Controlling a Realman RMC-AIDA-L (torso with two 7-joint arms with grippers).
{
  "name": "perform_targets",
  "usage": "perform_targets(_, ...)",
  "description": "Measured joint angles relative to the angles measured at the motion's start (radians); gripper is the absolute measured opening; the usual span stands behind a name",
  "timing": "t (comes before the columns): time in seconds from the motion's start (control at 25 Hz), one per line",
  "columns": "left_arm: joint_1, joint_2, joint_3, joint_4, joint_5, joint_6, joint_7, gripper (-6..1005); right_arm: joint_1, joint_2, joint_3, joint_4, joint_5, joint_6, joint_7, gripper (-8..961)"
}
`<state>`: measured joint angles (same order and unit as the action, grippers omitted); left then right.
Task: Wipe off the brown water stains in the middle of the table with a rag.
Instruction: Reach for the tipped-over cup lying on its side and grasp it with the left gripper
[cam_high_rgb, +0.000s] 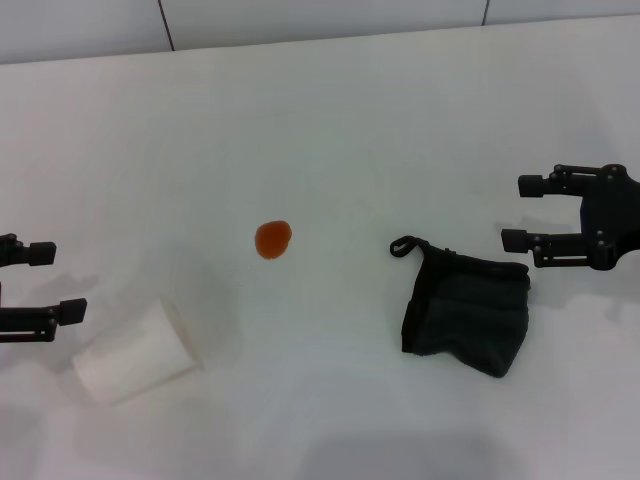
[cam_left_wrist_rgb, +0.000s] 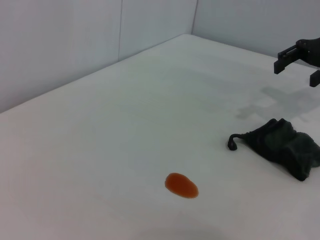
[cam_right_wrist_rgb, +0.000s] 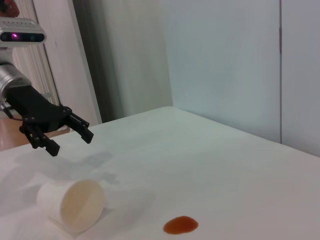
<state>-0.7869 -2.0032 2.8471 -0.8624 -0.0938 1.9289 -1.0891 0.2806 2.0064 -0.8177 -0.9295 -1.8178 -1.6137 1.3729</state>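
The right gripper (cam_high_rgb: 512, 211) hovers with jaws wide apart and empty; the rag (cam_high_rgb: 467, 311) lies crumpled just below them. Farther out sits the brown water stain (cam_high_rgb: 272, 239). The left gripper (cam_high_rgb: 62, 281), also wide, hangs beside a tipped paper cup (cam_high_rgb: 135, 352) on the table (cam_high_rgb: 330, 120).

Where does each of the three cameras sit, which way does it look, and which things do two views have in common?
Head view: from above, looking down at the table; left gripper and right gripper both open, the rag beside the right one.
Left wrist view: looks across to the rag and the right gripper.
Right wrist view: looks across to the tipped paper cup and the left gripper.
Shared: all views show the brown water stains.
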Motion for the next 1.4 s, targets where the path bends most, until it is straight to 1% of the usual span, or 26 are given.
perform_targets(0.84,0.0,0.0,0.0,0.008,-0.004,0.0,0.003,874,0.004,0.0,-0.007,0.0,0.0,0.0,0.0,777)
perform_targets(1.16,-0.013,-0.009,0.0,0.008,-0.022,-0.002,0.008,875,0.005,0.0,-0.011,0.0,0.0,0.0,0.0,776)
perform_targets(1.28,-0.029,-0.021,0.0,0.007,-0.04,-0.003,0.005,875,0.005,0.0,-0.011,0.0,0.0,0.0,-0.001,776)
perform_targets(1.4,-0.047,-0.029,0.0,-0.001,-0.038,-0.019,-0.027,875,0.005,0.0,-0.012,0.0,0.0,0.0,-0.002,777)
